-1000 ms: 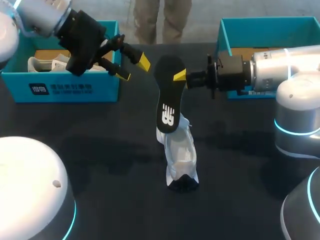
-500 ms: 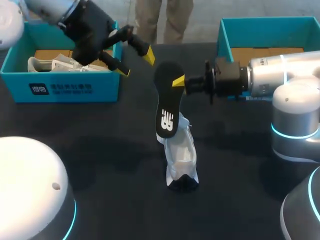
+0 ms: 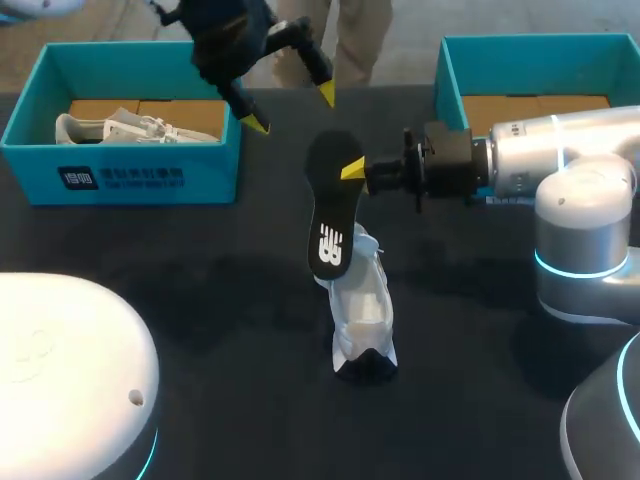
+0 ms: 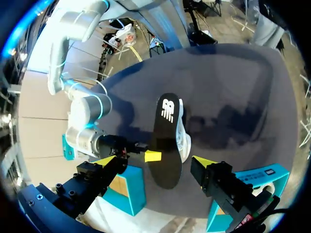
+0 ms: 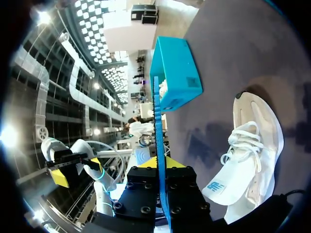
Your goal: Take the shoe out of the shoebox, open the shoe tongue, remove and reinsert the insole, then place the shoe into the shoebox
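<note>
One shoe (image 3: 362, 318) sits on the dark surface (image 3: 200, 300), out of its box with the tongue flopped open. So I'd say we're mid insole step: it's out and has to go back in. The black insole (image 3: 330, 205) hangs just above the shoe, lower end at the opening. The right claw (image 3: 350, 170) is pinching its upper end. Further back, the left claw (image 3: 292, 109) hovers with fingers spread, holding nothing. Next move probably means threading that lower end into the opening, ideally with the left claw steadying the shoe. The teal shoebox (image 3: 120, 178) waits at the far edge.
</note>
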`<state>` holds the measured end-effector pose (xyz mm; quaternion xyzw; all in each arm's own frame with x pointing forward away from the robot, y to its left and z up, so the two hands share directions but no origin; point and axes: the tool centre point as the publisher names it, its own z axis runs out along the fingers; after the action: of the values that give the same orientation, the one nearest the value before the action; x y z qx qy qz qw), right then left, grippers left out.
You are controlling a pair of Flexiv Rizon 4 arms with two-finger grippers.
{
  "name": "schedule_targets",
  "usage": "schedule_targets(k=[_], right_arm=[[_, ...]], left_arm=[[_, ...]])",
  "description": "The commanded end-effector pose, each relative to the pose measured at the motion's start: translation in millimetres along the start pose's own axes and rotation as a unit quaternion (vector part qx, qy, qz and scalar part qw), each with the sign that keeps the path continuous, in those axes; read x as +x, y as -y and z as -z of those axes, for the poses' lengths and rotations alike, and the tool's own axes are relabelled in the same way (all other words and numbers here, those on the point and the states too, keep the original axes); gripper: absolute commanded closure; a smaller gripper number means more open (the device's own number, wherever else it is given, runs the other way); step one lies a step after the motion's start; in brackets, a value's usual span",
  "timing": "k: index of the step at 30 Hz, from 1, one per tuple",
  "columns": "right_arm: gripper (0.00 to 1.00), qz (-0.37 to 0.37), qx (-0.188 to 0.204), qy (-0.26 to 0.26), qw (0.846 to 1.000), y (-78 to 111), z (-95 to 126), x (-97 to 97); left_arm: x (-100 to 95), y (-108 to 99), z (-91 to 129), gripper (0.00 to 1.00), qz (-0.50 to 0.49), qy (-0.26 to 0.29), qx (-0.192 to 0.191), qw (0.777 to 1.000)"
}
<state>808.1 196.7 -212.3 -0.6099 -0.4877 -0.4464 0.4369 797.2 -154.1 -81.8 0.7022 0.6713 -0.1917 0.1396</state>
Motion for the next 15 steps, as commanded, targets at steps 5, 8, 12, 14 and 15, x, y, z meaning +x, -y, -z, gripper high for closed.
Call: schedule_targets(k=[5, 8, 12, 14, 15], right_arm=[[1.0, -0.001, -0.001, 0.002, 1.0, 0.0, -2, 0.8], [1.0, -0.001, -0.001, 0.002, 1.0, 0.0, -2, 0.8], [1.0, -0.001, -0.001, 0.002, 1.0, 0.0, -2, 0.8], [1.0, -0.001, -0.001, 0.002, 1.0, 0.0, -2, 0.8], [1.0, -0.001, -0.001, 0.002, 1.0, 0.0, -2, 0.8]], left_arm=[[-19.6, -23, -8, 0.0, 0.014, -0.137, 0.024, 0.99], [-23.5, -29, -4, 0.0, 0.016, -0.16, 0.018, 0.987], [-25.8, -34, 2, 0.0, 0.019, -0.173, 0.015, 0.985], [-26.4, -36, 4, 0.0, 0.02, -0.181, 0.009, 0.983], [-26.6, -37, 5, 0.0, 0.019, -0.182, 0.008, 0.983]])
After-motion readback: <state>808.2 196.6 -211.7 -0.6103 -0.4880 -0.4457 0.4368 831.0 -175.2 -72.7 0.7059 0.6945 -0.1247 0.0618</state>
